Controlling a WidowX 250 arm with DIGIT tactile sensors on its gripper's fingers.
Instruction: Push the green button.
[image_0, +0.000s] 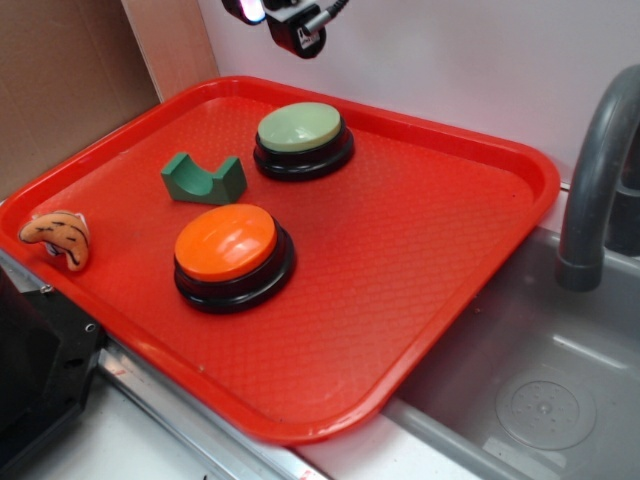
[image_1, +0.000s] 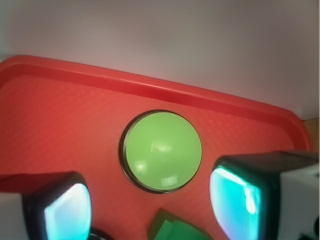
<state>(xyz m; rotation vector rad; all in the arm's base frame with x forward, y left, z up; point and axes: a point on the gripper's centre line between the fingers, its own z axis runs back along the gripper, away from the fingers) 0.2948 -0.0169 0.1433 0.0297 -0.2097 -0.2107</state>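
Note:
The green button (image_0: 300, 127), a pale green dome on a black round base, sits on the red tray (image_0: 430, 230) near its far edge. In the wrist view the green button (image_1: 163, 151) lies in the middle, seen from above. My gripper (image_0: 290, 25) hangs high above the tray's far edge, above and slightly behind the button, only partly in the exterior view. In the wrist view the gripper (image_1: 150, 207) is open and empty, with its fingers (image_1: 67, 210) wide apart at the bottom corners.
An orange-topped button (image_0: 228, 250) stands at the tray's front left. A dark green arch block (image_0: 203, 180) lies between the two buttons, also in the wrist view (image_1: 175, 227). A small orange toy (image_0: 60, 237) rests on the tray's left rim. A grey sink and tap (image_0: 595, 180) are to the right.

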